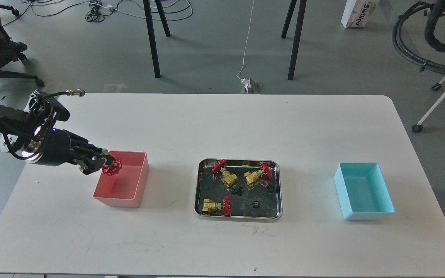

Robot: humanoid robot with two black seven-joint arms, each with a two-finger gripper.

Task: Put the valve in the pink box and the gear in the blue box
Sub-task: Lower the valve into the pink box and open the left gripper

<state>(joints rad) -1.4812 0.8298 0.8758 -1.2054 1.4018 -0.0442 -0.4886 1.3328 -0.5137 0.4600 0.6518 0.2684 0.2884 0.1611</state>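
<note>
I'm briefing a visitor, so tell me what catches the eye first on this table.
First, the left gripper holding a valve by its brass body over the far-left corner of the pink box. Next, the steel tray at the table's middle, with three more valves and small black gears. The blue box sits empty at the right.

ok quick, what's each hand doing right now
Left hand: closed on a valve, at the pink box's left rim.
Right hand: not in view.

White carton (357, 13) on the floor reads, perhaps, "Swilloo".
</note>
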